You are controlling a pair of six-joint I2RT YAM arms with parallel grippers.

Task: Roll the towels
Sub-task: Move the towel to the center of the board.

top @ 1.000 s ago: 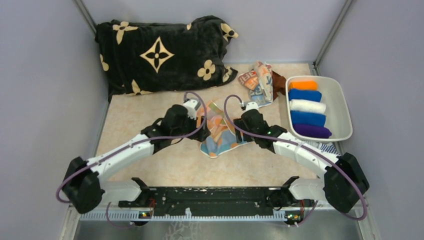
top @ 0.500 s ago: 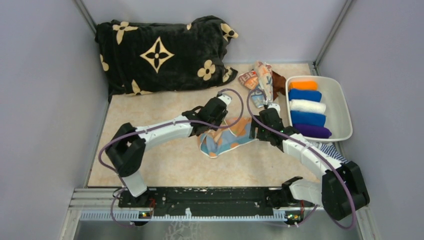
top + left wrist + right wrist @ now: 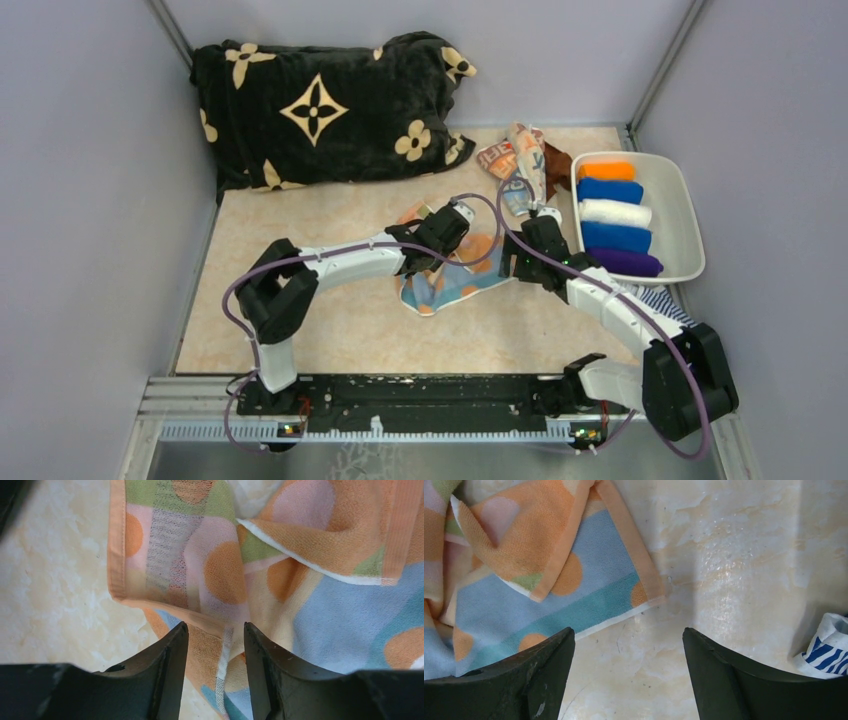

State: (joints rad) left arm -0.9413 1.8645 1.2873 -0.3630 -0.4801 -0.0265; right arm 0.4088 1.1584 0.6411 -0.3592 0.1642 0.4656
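- The orange-peach printed terry towel point(image 3: 445, 288) lies crumpled in the middle of the beige marbled counter point(image 3: 330, 335), right between the two arms. Its long axis runs roughly near-left to far-right.
- The left claw point(image 3: 214, 636) is partway open above the towel, with nothing pinched between its black fingers. The cloth there still looks loose and crumpled imo.
- The right claw point(image 3: 626, 635) is wide open and holds nothing, over bare counter.
- What matters: the towel's free right corner sits just left of the right claw, so that arm is clearly nearer to it.
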